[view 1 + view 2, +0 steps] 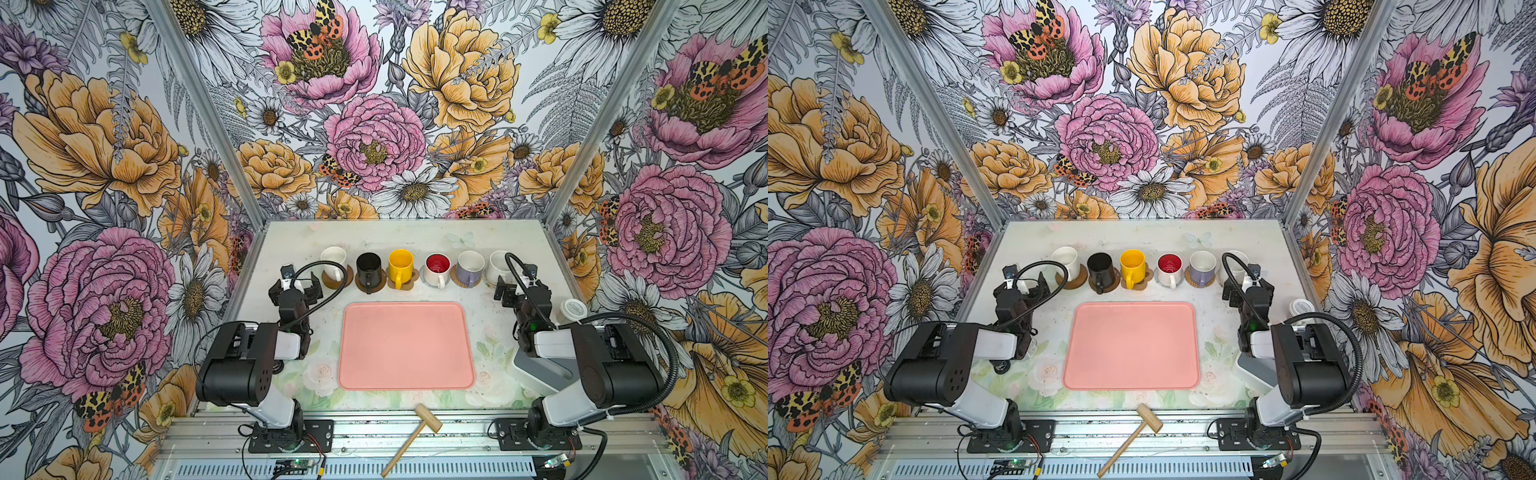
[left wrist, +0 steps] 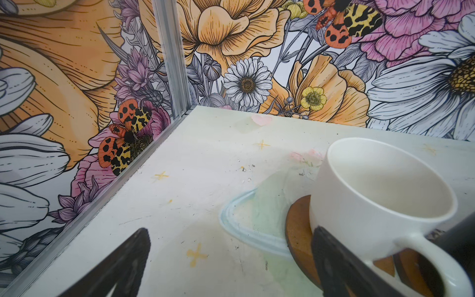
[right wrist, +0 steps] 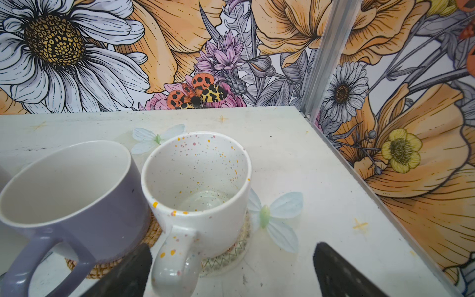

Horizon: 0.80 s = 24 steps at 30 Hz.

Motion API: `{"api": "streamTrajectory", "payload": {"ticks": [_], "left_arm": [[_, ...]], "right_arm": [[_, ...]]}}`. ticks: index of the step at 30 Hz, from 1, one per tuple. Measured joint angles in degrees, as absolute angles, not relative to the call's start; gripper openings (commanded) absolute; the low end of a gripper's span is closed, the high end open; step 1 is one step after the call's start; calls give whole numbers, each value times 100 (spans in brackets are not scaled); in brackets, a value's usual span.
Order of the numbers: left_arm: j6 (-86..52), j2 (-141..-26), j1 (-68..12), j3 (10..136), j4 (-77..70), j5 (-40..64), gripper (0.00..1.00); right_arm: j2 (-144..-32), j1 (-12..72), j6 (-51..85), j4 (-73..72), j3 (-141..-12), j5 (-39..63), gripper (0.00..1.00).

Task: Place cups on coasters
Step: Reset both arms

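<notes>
Lavender mug (image 3: 77,195) and speckled white mug (image 3: 198,185), side by side
Both upright, on tan coaster (image 3: 102,270) and pale coaster (image 3: 226,257); pincer (image 3: 231,246) spread wide.

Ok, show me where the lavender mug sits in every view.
Top view: lavender mug, fifth from the left in the mug row.
Top view: same slot in the row.
Left wrist: not in it.
Right wrist: lavender mug on a woven coaster, handle toward the camera.
Shared landmark: the speckled white mug right beside it, at the row's end.
</notes>
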State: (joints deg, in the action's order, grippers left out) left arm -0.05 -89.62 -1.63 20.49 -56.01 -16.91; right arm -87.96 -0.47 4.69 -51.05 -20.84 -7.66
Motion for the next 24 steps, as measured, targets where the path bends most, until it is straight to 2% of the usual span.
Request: {"api": "streamTrajectory", "payload": {"ticks": [24], "left_arm": [[-5, -8962, -163, 2049, -5544, -1684, 99]], "right_arm": [[-8796, -47, 506, -5144, -2082, -790, 99]]}}
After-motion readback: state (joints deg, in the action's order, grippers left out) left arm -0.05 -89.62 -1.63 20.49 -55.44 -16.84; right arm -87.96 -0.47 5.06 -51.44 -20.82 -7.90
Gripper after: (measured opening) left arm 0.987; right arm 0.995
